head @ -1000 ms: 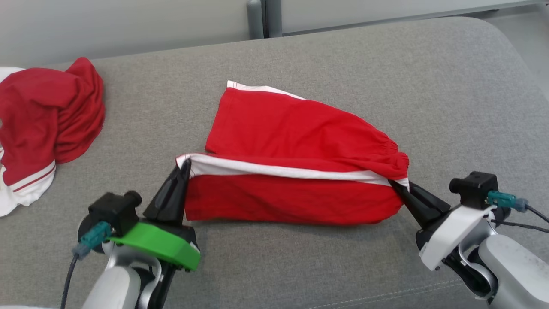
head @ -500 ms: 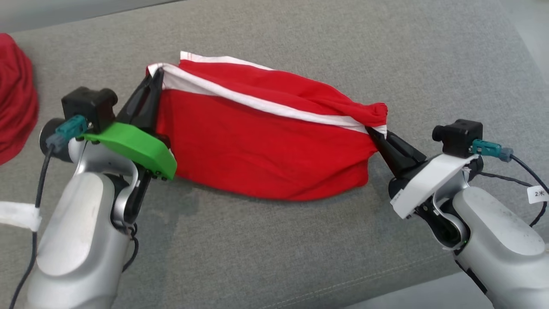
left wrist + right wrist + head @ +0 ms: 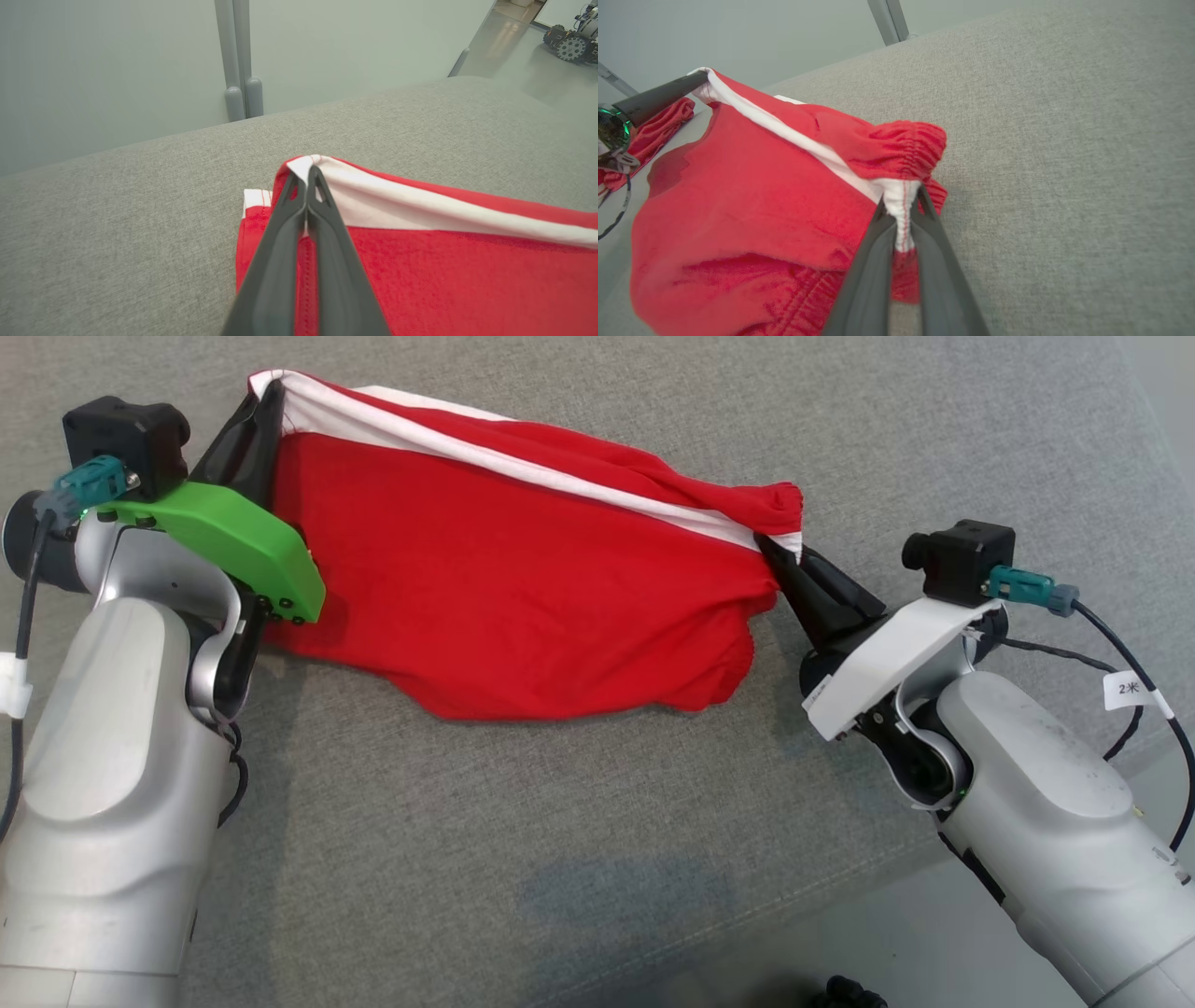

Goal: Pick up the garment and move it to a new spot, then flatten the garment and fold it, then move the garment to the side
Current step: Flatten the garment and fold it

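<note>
Red garment (image 3: 523, 569): striped edge clamped by left end effector (image 3: 272, 394) and right end effector (image 3: 768, 547), now lowered, far layer nearly covered

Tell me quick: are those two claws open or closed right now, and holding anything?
Left gripper: shut on the white-striped corner of the red garment.
Right gripper: shut on the red garment at its gathered end.

Both arms reach forward, spread wide apart. Left gripper (image 3: 269, 394): fingers pressed together, pinching the garment (image 3: 523, 569). Right gripper (image 3: 767, 545): likewise clamped on it, fingers angled up and toward the left arm.
</note>
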`<state>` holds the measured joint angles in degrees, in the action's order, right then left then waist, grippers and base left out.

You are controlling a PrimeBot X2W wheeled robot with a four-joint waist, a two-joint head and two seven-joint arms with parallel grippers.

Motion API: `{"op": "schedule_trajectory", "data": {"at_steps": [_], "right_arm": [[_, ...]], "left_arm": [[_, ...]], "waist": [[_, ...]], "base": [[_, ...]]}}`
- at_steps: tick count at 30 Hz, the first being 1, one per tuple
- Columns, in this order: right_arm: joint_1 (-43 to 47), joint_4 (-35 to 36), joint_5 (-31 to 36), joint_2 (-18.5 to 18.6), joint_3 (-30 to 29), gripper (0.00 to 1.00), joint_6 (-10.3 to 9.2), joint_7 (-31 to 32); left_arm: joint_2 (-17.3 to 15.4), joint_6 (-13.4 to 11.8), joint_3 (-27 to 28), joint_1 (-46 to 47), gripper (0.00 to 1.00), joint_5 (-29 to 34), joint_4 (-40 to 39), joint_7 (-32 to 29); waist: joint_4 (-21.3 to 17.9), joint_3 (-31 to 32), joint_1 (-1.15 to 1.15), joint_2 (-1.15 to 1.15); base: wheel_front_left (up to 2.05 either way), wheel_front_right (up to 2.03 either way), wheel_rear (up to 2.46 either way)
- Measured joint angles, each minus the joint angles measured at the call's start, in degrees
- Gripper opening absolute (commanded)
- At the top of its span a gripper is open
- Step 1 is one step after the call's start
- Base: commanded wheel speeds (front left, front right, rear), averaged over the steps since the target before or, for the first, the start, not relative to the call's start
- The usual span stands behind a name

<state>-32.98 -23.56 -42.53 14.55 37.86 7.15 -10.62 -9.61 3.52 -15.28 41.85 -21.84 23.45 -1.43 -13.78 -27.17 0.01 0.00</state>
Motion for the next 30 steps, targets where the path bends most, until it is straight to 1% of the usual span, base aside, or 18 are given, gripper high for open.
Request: {"op": "schedule_trajectory", "data": {"at_steps": [4, 5, 6, 7, 8, 9, 10, 15, 19, 23, 30], "right_arm": [[-1.1, -2.0, 0.0, -0.5, 1.2, 0.00, 0.00, -0.5], [-1.4, -2.5, 0.0, -0.7, 1.4, 0.00, 0.00, -0.5], [-1.8, -2.9, 0.0, -0.9, 1.6, 0.05, 0.00, -0.5], [-2.1, -3.3, 0.0, -1.1, 1.8, 0.28, 0.00, -0.6], [-2.4, -3.6, 0.0, -1.3, 1.9, 0.46, 0.00, -1.0], [-2.8, -4.0, 0.0, -1.5, 2.0, 0.94, 0.00, -1.0], [-3.1, -4.3, 0.0, -1.6, 2.1, 1.00, 0.00, -1.2], [-3.6, -5.7, 0.2, -1.3, 2.6, 1.00, 0.00, -2.2], [-3.6, -6.5, 0.4, -0.7, 3.2, 1.00, 0.00, -2.5], [-3.4, -7.7, 1.4, 1.2, 2.7, 1.00, 0.00, -3.0], [-0.5, -9.3, 2.1, 4.8, -0.3, 1.00, 0.00, -3.5]], "left_arm": [[0.1, 0.1, -0.1, 1.8, 0.00, 0.6, 3.0, 0.6], [0.2, 0.1, -0.1, 2.2, 0.08, 0.8, 3.8, 0.7], [0.2, 0.1, 0.0, 2.5, 0.15, 1.0, 4.5, 1.1], [0.3, 0.1, 0.0, 2.8, 0.28, 1.0, 5.2, 1.2], [0.4, 0.1, 0.1, 3.1, 0.49, 1.0, 5.9, 1.6], [0.5, 0.1, 0.2, 3.3, 0.87, 1.0, 6.3, 1.8], [0.6, 0.1, 0.3, 3.6, 1.00, 1.0, 6.8, 2.2], [1.4, 0.1, 0.2, 5.5, 1.00, 1.0, 9.5, 4.0], [1.4, 0.1, 0.1, 5.5, 1.00, 1.4, 11.7, 5.3], [1.8, 0.5, 0.1, 5.5, 1.00, 1.4, 13.6, 6.6], [3.6, 1.2, -0.1, 3.4, 1.00, -0.1, 18.5, 7.0]], "waist": [[-1.0, -1.4, 0.00, 0.00], [-1.1, -1.7, 0.00, 0.00], [-1.3, -1.8, 0.00, 0.00], [-1.3, -2.0, 0.00, 0.00], [-1.3, -2.0, 0.00, 0.00], [-1.3, -2.0, 0.00, 0.00], [-1.3, -2.0, 0.00, 0.00], [-0.9, -1.5, 0.00, 0.00], [-0.5, -0.6, 0.00, 0.00], [-0.1, 0.6, 0.00, 0.00], [1.0, 3.5, 0.00, 0.00]], "base": [[0.00, 0.00, 0.00], [0.00, 0.00, 0.00], [0.00, 0.00, 0.00], [0.00, 0.00, 0.00], [0.00, 0.00, 0.00], [0.00, 0.00, 0.00], [0.00, 0.00, 0.00], [0.00, 0.00, 0.00], [0.00, 0.00, 0.00], [0.00, 0.00, 0.00], [0.00, 0.00, 0.00]]}}
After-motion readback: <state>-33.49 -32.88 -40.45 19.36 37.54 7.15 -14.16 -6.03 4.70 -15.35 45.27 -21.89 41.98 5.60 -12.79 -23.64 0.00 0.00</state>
